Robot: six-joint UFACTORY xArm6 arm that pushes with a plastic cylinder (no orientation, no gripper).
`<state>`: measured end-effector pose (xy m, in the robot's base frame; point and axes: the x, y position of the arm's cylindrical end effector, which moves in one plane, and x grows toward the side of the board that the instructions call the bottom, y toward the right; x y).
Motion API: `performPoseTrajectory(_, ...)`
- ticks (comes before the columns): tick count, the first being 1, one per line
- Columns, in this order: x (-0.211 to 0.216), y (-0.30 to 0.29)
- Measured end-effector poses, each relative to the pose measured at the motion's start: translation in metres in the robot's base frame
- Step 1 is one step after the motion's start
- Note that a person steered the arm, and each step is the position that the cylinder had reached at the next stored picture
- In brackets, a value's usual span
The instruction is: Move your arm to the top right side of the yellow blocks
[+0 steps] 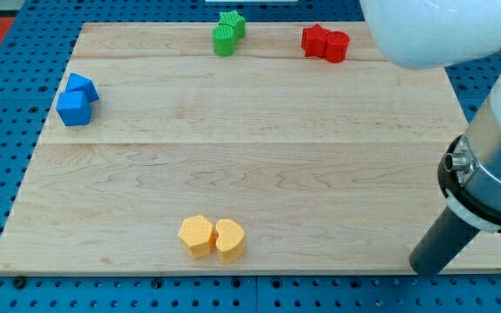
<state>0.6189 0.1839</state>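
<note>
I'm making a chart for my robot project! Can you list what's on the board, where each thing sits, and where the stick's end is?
surface: wooden board
yellow blocks: hexagon and heart, touching, bottom centre
blue blocks: two, touching, view's left
green blocks: two, touching, top centre
red blocks: two, touching, top, right of green
my tip, bottom right, far right of the yellow blocks, touching no block
</note>
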Motion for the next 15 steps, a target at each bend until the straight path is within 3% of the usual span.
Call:
performPoseTrajectory(1,-0.001,0.008)
performPoseTrajectory(3,-0.067,0.057)
performPoseTrajectory(10,-0.067,0.087)
performPoseTrajectory(11,-0.066,0.062)
performPoseTrajectory(13,-0.066,-0.095)
performPoseTrajectory(15,-0.114,-0.102)
